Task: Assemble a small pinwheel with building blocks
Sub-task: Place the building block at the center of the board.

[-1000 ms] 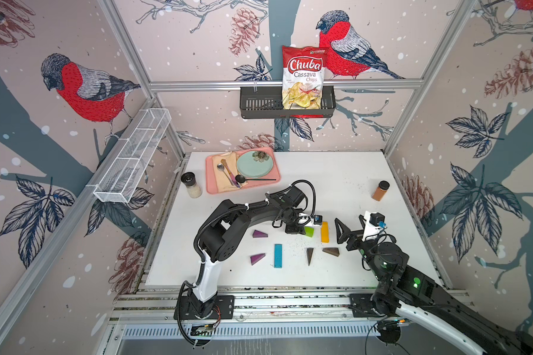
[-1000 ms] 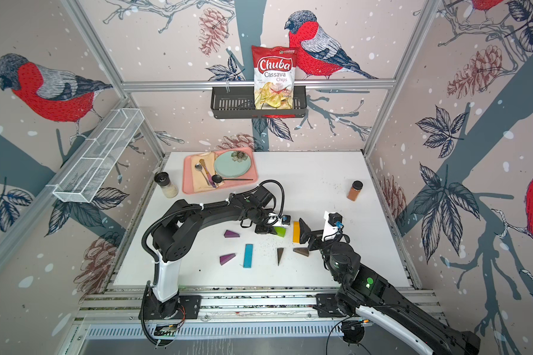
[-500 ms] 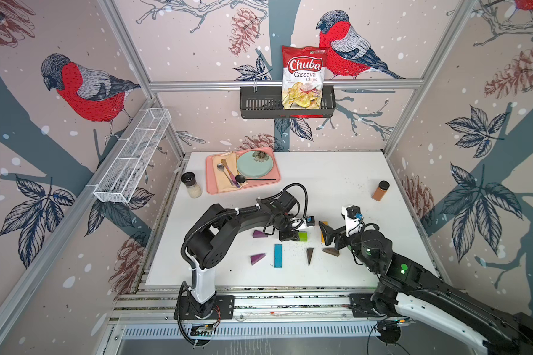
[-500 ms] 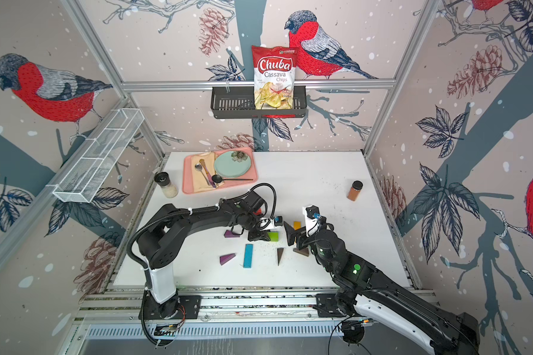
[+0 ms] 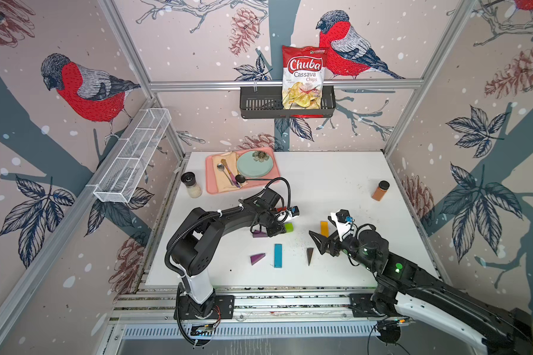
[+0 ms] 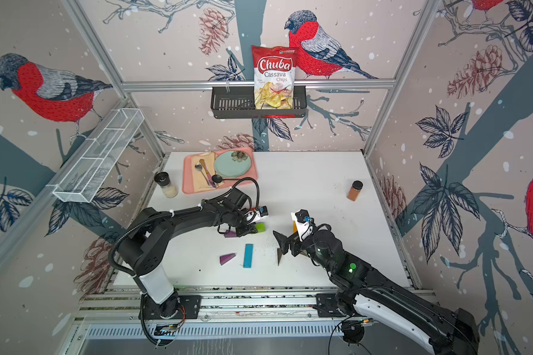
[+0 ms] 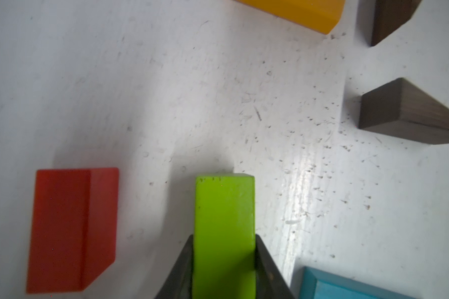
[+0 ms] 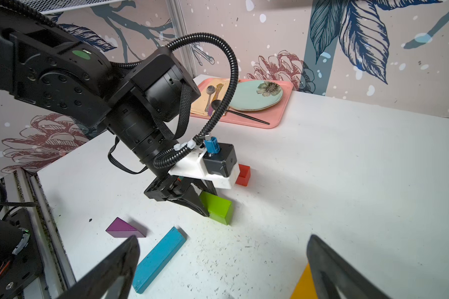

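Green block (image 5: 288,227) sits pinched in the left gripper (image 5: 277,230), mid-frame; red block (image 7: 73,227) lies alongside, not touching. Right gripper (image 8: 223,240) is spread wide, holding nothing.

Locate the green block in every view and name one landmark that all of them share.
Top view: green block just behind the blue bar.
Top view: green block, again behind the blue bar.
Left wrist: green block clamped in the left gripper, between the red block and the blue bar.
Right wrist: green block beyond the blue bar.
Shared landmark: the blue bar.
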{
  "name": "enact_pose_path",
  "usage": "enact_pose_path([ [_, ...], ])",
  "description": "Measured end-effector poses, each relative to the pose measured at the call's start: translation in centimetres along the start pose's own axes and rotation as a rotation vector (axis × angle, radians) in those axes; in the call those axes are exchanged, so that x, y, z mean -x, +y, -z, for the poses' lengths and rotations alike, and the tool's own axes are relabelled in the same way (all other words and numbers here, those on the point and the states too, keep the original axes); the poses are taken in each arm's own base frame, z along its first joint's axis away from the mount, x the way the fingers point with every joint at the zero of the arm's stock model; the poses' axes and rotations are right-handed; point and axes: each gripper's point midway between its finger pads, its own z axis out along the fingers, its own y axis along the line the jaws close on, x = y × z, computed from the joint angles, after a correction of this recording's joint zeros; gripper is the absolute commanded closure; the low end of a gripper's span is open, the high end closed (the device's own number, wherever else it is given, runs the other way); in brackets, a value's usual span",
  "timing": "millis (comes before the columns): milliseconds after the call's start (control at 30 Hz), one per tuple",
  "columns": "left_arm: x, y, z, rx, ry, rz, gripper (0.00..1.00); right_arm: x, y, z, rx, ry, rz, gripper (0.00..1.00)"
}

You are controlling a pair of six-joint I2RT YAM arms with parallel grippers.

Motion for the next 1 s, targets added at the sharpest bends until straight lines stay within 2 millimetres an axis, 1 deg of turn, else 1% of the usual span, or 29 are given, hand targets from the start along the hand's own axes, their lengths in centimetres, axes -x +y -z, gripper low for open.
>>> enact_pose_path([
  [167,-0.6,1.0,-0.6,0.019,0.029,0.014,0.79,0.2,0.1,0.2,0.007,-0.018,-0.003,0.01],
  [400,-0.4,2.3,-0.7,0.054,0.03,0.022,0.77,0.1,0.0,0.1,0.006,-0.015,-0.002,0.01],
  [533,-0.3,2.9,-0.7,0.068,0.029,0.027,0.7,0.1,-0.1,0.1,0.002,-0.015,-0.003,0.0],
  [700,-0.3,3.0,-0.8,0.072,0.032,0.027,0.57,0.1,-0.1,0.1,0.001,-0.015,-0.003,0.0],
  [1000,-0.3,3.2,-0.7,0.085,0.036,0.021,0.46,0.0,-0.1,0.1,0.001,-0.014,-0.003,0.01],
])
